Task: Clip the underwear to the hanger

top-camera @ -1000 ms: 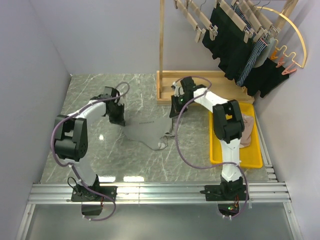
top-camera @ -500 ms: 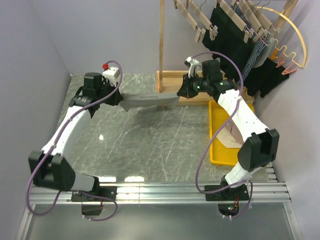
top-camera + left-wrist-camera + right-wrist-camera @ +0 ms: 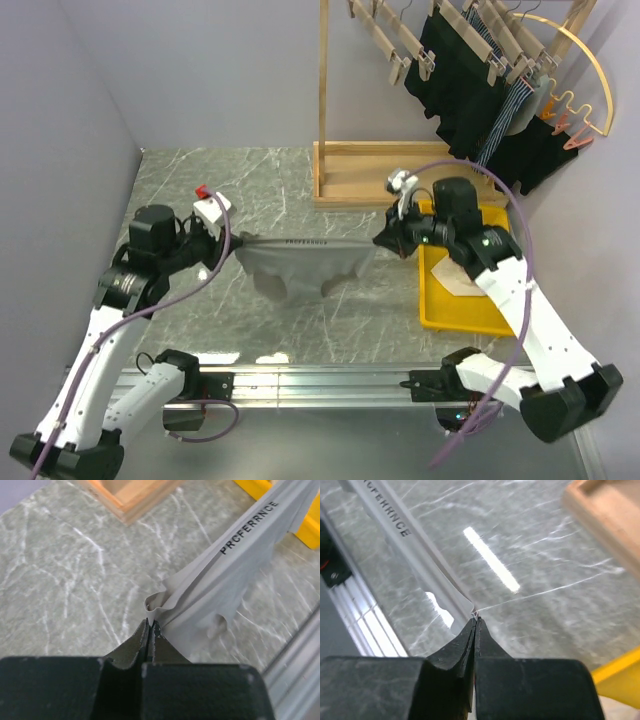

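Observation:
The light grey underwear (image 3: pixel 300 262) hangs stretched by its waistband above the marble table, between both grippers. My left gripper (image 3: pixel 232 243) is shut on the waistband's left corner; in the left wrist view (image 3: pixel 150 622) the fabric (image 3: pixel 225 575) runs up and right from the tips. My right gripper (image 3: pixel 378 243) is shut on the right corner; in the right wrist view (image 3: pixel 475 617) the waistband (image 3: pixel 400 535) runs up and left. Pale wooden clip hangers (image 3: pixel 392 40) hang on the rack at the top, far from the underwear.
A wooden rack post and base (image 3: pixel 340 172) stand behind the underwear. A yellow tray (image 3: pixel 437 295) with a beige-pink garment (image 3: pixel 462 285) lies at the right. Black garments (image 3: pixel 470 90) and a yellow hoop hanger (image 3: pixel 590 60) hang at top right.
Both grippers lifted the underwear off the table, stretched it out near the rack base, then carried it nearer to the arm bases, where it hangs lower in the picture.

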